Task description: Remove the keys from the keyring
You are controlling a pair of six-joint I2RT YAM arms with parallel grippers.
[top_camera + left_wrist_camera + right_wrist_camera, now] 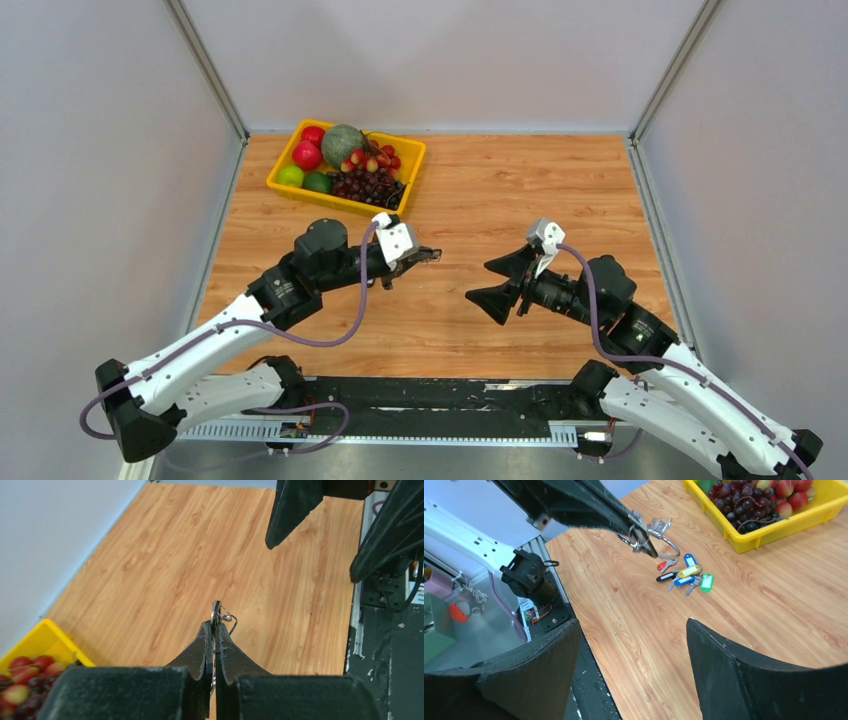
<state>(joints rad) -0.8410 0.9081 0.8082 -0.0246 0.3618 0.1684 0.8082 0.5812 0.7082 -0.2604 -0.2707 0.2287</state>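
Yellow basket [794,522] of fruit sits up at eleven o'clock on the wooden surface [480,190], well clear of the action.

Moving right, the left claw [214,625] is at the middle of the surface with its nose pointing to three o'clock. It's clamped tight, and a sliver of silver metal and a thin wire loop poke out past the tips. From the right wrist view that looks like the keyring [674,546], pinched at its upper side, though I can't tell exactly which bit of metal sits between the pads.

Down at five o'clock from that pinch, the keys [685,575] fan out in a bunch loose on the wood: red, black, yellow, two blue and a green tag on the outside.

Further right, the right claw [629,627] faces nine o'clock, spread wide and carrying nothing, well short of the bunch.

So the step in hand, I'd say, is the right arm going in for one key. The smart play is to single out one still on the held ring, rather than go for the loose fan. It should close on the head, not the slippery blade, then work it round the wire toward the split while the left grip doesn't budge. Yank sideways and the ring could twist out of that narrow pinch.
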